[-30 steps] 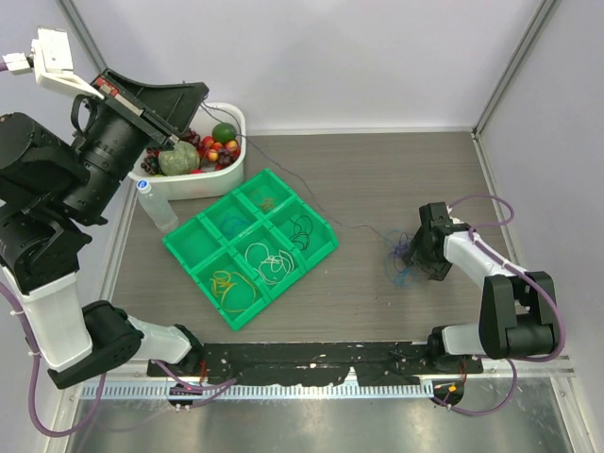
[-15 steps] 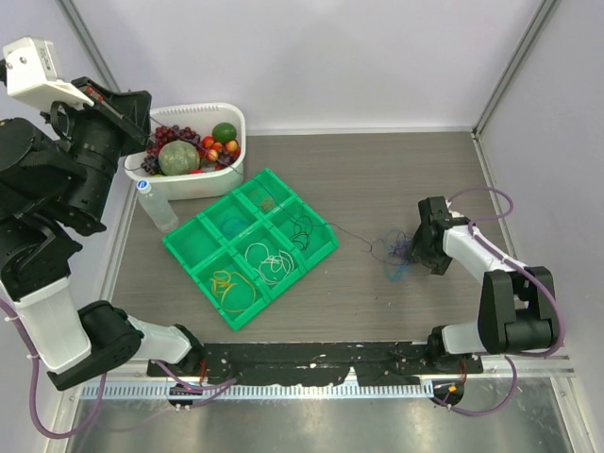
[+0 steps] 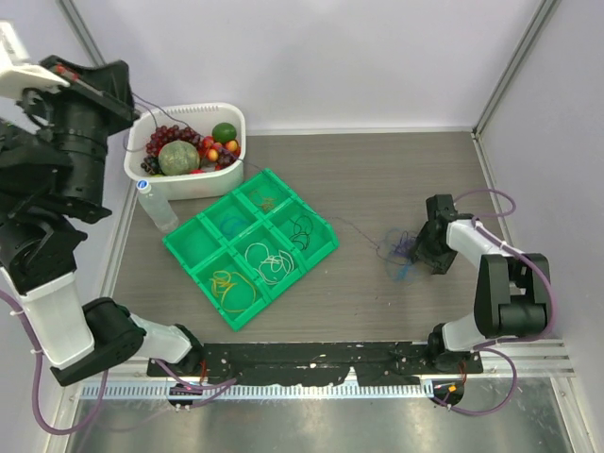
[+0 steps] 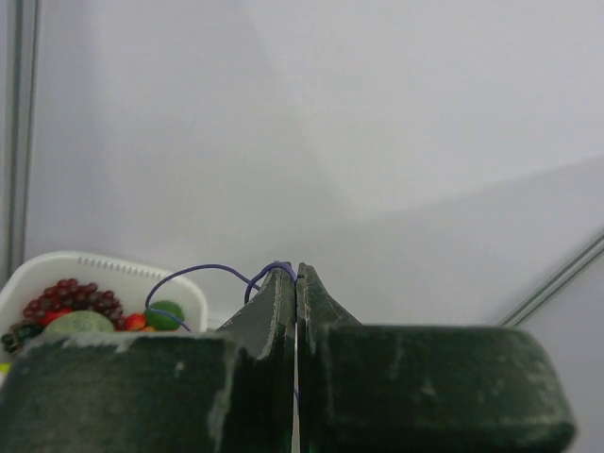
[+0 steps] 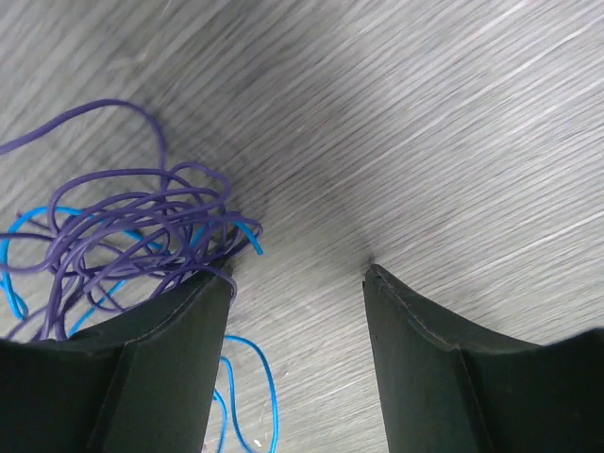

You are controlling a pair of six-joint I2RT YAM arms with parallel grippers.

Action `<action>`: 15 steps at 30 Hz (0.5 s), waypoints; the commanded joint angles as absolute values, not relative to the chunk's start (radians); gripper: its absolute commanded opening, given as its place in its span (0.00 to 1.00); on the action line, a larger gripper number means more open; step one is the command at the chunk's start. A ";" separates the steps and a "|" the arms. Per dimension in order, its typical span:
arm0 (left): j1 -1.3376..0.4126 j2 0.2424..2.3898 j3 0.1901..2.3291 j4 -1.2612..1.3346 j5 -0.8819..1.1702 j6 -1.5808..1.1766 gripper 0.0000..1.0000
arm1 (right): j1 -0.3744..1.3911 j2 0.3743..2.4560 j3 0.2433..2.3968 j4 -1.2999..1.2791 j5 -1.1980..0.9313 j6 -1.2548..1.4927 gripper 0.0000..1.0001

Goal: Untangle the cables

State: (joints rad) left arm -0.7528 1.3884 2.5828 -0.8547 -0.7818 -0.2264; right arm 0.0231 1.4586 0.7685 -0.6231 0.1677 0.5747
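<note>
Two cables, purple cable (image 5: 123, 222) and blue cable (image 5: 247, 377), lay tangled on the table (image 3: 377, 179) at the right, just beside your right gripper (image 5: 299, 276), its jaws apart. Your left gripper (image 4: 295, 274), high at far left, pinched a purple strand. It was likely light, springy and slick, so one strand beside the knot looked the best hold.

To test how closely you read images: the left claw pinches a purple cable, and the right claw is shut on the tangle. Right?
Not quite. The right claw is open, beside the tangle, not gripping it; the right wrist view shows this. The left claw does pinch a purple cable.
</note>
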 commanded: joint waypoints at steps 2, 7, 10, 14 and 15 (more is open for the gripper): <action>-0.805 1.333 2.612 -0.543 -0.795 -0.241 0.00 | -0.023 1.460 0.847 -0.641 0.251 0.563 0.63; -0.879 1.290 2.577 -0.492 -0.877 -0.151 0.00 | -0.023 1.462 0.879 -0.663 0.281 0.557 0.62; -0.917 1.263 2.521 -0.463 -0.923 -0.109 0.00 | -0.025 1.462 0.879 -0.676 0.299 0.543 0.62; -0.937 1.314 2.539 -0.491 -0.936 -0.043 0.00 | -0.025 1.451 0.859 -0.663 0.291 0.552 0.62; -0.946 1.345 2.580 -0.508 -0.945 -0.014 0.00 | -0.025 1.457 0.858 -0.661 0.288 0.554 0.62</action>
State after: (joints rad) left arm -0.9218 1.2461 2.5374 -0.5121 -0.8951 -0.1200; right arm -0.0246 1.4746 0.8509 -0.6621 0.2550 0.5514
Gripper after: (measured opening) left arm 0.015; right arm 0.621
